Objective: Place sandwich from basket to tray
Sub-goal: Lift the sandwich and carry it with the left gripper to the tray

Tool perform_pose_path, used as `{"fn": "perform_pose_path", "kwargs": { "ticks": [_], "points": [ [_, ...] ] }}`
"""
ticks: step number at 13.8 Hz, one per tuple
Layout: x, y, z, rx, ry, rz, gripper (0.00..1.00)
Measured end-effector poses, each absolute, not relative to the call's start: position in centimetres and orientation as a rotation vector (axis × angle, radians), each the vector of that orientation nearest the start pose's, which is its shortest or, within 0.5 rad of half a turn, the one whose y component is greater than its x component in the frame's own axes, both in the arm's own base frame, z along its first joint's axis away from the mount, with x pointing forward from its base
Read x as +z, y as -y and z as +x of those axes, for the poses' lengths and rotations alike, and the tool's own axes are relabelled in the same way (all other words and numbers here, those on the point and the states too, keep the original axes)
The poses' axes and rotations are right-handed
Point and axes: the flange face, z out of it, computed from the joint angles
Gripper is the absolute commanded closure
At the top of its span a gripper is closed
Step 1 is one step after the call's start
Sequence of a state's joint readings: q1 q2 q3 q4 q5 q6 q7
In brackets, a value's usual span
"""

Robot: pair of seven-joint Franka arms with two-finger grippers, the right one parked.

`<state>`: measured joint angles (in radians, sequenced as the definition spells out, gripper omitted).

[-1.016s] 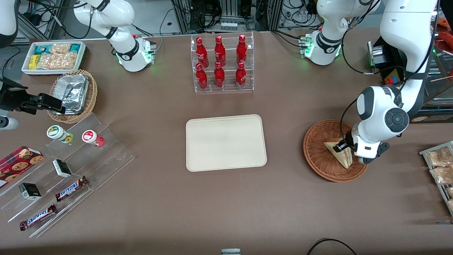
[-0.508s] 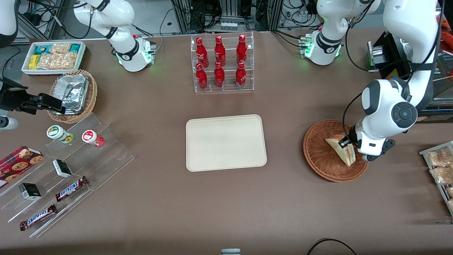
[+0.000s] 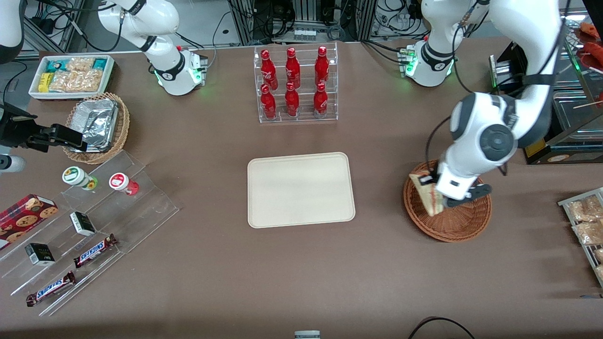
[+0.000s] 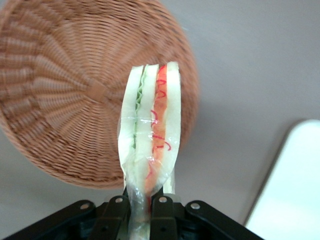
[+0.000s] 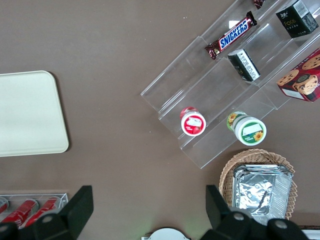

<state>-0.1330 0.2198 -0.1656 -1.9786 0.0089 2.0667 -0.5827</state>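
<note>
My left gripper (image 3: 435, 193) (image 4: 141, 205) is shut on the sandwich (image 3: 426, 194) (image 4: 150, 145), a plastic-wrapped white wedge with red, orange and green layers. It hangs in the air over the rim of the reddish-brown wicker basket (image 3: 459, 223) (image 4: 60, 95), on the side toward the tray. The basket holds nothing else. The cream tray (image 3: 300, 189) (image 4: 292, 190) lies flat at the table's middle, toward the parked arm's end from the gripper, with bare table between it and the basket.
A clear rack of red bottles (image 3: 296, 84) stands farther from the front camera than the tray. A metal rack of snack packets (image 3: 586, 223) sits at the working arm's end of the table. Clear shelves with snack bars and cups (image 3: 89, 221) lie toward the parked arm's end.
The gripper has lifted the sandwich off the basket floor and carried it toward the tray, to above the basket's rim. The arm's wrist has swung the same way.
</note>
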Motion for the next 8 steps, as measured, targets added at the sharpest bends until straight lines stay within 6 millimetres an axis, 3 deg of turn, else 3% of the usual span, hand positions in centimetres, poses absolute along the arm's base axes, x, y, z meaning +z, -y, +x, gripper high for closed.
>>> {"fn": "perform_pose_path", "kwargs": {
  "ticks": [3,8],
  "points": [
    [34.5,22.4,54.2,0.205,0.276,-3.090,1.00],
    [33.1,33.6,51.9,0.205,0.050,-3.111,1.00]
  ]
}}
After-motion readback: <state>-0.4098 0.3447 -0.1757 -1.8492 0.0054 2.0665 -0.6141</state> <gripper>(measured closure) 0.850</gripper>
